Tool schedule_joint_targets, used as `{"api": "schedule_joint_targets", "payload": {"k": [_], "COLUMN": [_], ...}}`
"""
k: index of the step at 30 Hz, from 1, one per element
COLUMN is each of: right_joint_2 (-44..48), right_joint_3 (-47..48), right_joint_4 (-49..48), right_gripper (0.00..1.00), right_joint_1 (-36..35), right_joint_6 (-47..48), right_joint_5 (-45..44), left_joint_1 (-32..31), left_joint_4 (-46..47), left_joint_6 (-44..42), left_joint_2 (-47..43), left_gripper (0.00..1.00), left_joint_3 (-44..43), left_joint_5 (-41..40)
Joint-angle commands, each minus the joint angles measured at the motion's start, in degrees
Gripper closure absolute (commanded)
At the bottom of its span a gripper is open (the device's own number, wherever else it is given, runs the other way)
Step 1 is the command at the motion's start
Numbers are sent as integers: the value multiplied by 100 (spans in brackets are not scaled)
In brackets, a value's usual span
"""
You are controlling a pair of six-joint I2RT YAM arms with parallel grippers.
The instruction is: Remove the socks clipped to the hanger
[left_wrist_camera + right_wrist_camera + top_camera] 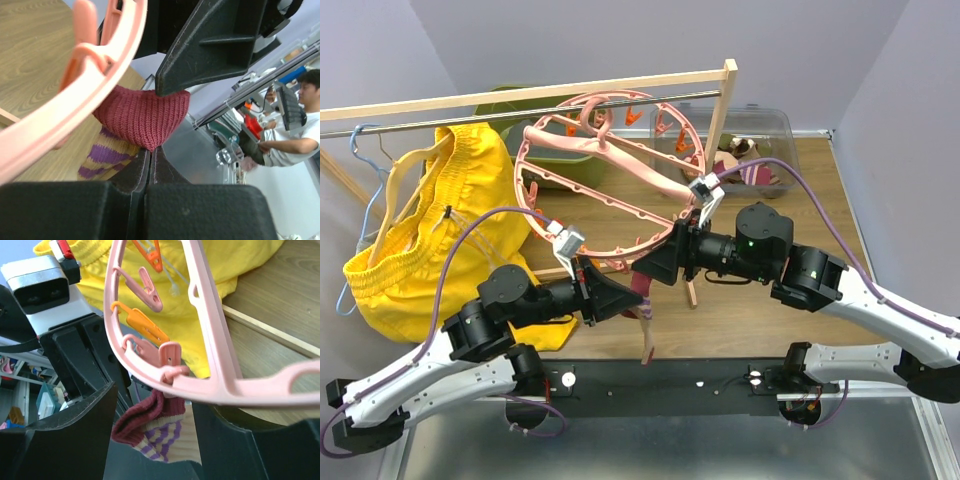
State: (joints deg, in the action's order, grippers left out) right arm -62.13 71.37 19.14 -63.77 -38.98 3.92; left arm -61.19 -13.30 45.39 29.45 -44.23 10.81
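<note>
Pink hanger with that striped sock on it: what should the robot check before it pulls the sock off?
1. Striped sock held by the pink clip on the hanger: ok, it is clipped.
2. Left gripper has the sock: ok, its fingers look shut on the red cuff.
3. Right gripper open: ok, its fingers stand wide on either side of the sock.
4. Hanger hook seated on the rod: cannot tell.
5. Yellow shorts away from both grippers: ok, they hang off to the left.
</note>
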Motion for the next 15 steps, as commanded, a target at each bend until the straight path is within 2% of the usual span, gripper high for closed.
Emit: {"api": "schedule_joint_targets", "payload": {"k": [1, 9, 15], "right_joint_2": [166, -308, -283], "right_joint_3": [-150, 535, 360], "right_joint_4": [63, 1258, 1128], "right_gripper": [31, 28, 25], "right_joint_1": [-31, -153, -180], "right_joint_6": [-215, -365, -206], "right_joint_5": [-523, -1104, -1086], "left_joint_1": [19, 11, 19], "left_joint_4": [92, -59, 152], "left_joint_6": [-126, -109, -162], "left_joint_2": [254, 447, 693], "left_gripper": [100, 100, 100], "left_joint_3": [-42, -165, -78], "left_joint_5": [282, -272, 44]}}
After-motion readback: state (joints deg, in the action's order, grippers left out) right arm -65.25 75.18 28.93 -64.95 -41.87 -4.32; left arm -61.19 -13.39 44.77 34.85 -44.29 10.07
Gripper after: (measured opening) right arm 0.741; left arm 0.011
